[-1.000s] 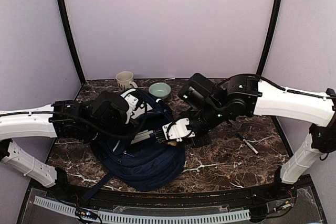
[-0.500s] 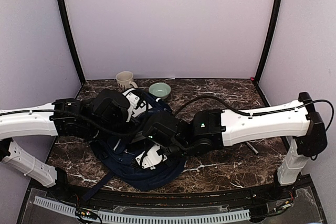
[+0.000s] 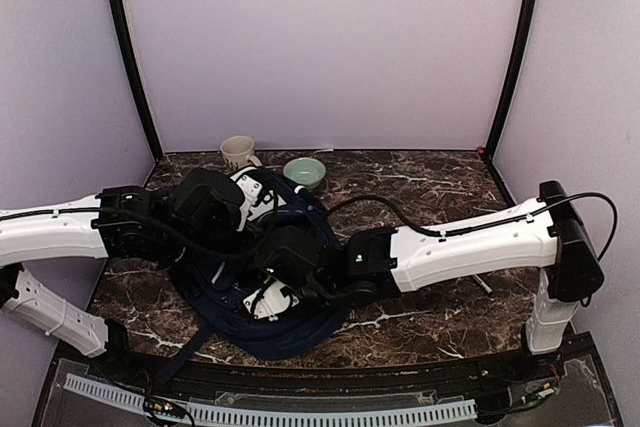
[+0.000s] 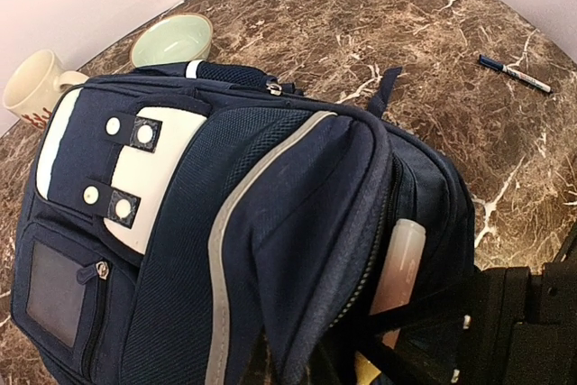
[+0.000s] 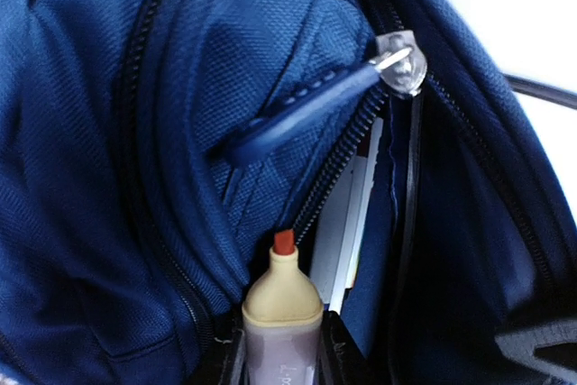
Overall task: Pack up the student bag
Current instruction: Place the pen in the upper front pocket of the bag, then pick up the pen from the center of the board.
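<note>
Leftmost, my left end effector is closed, apparently pinching the zip edge of the student bag, which lies slumped on the bench between my arms. Its fabric is soft and limp, so I judge the stiffer zip seam the best hold. Right: my right end effector clamps a light, rigid marker at the opening.

Your navy, white-patched student bag lies on its back, main compartment unzipped just ahead of your right claw.
</note>
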